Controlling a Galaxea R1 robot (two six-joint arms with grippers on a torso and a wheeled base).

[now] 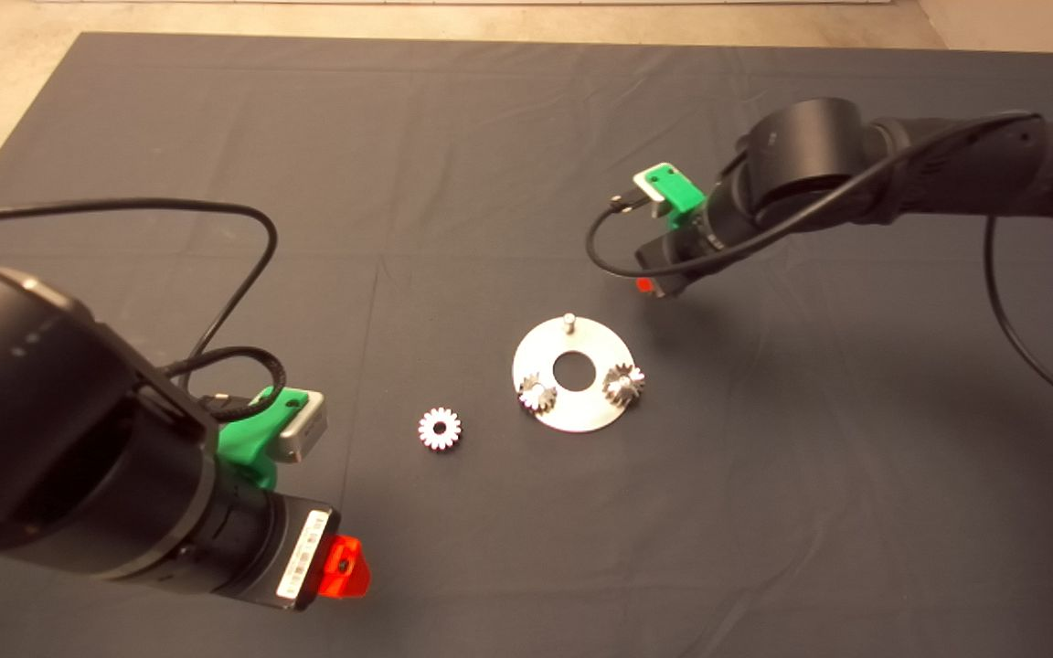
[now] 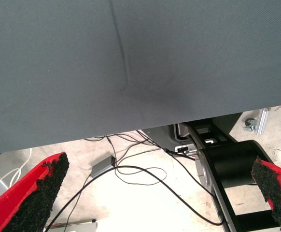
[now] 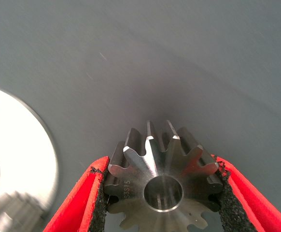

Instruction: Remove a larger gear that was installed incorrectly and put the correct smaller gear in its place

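Note:
In the right wrist view the larger gear (image 3: 164,188), dark grey steel with a centre hole, sits clamped between my right gripper's (image 3: 162,169) black pads, above the mat. In the head view that gripper (image 1: 650,285) hangs just beyond the round silver plate (image 1: 574,417), to its right; the gear itself is hidden there. The plate carries a bare pin (image 1: 569,320) and two small gears (image 1: 537,395) (image 1: 623,382). The smaller gear (image 1: 440,428) lies loose on the mat left of the plate. My left gripper (image 1: 348,568) waits open at the lower left.
The left wrist view shows the left gripper (image 2: 160,166) over the mat's edge, with cables and a black frame on the floor beyond. The plate's edge (image 3: 20,145) shows beside the held gear. Dark mat (image 1: 764,512) spreads around the plate.

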